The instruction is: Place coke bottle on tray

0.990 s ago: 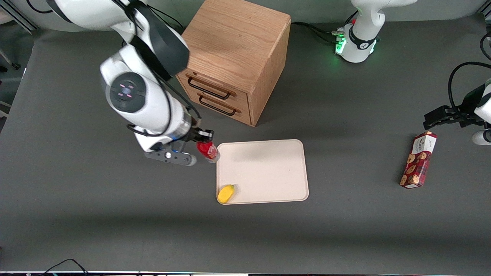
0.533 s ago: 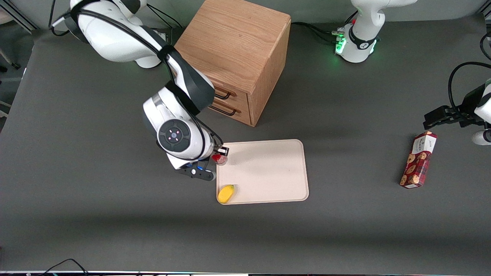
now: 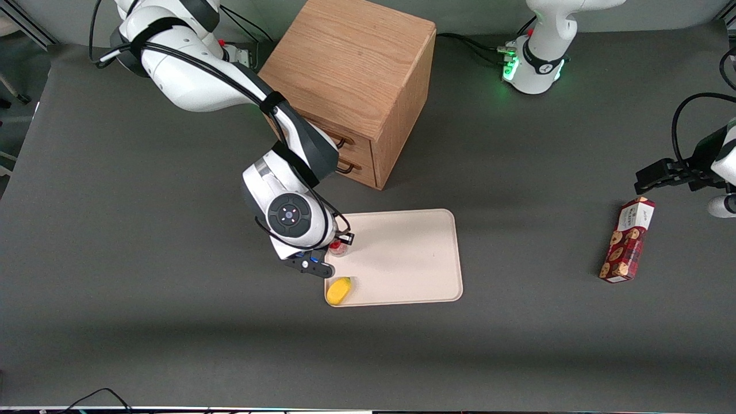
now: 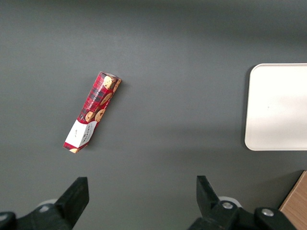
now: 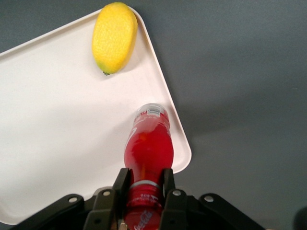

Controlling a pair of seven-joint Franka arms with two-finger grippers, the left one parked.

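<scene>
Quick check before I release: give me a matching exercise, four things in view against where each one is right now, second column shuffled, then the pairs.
Things:
1. coke bottle
2. yellow fruit
3. biscuit box
4. gripper

Places:
A. lying flat on the table toward the parked arm's end
B. in a corner of the tray, nearer the front camera than the bottle
C. over the tray's edge at the working arm's end, shut on the bottle
D. held between the fingers, base over the tray just inside its rim

Pairs: 1-D, 2-B, 3-A, 4-C

Even overhead light, soft shadows on the grey table (image 3: 517, 190), sharp focus, no glare
</scene>
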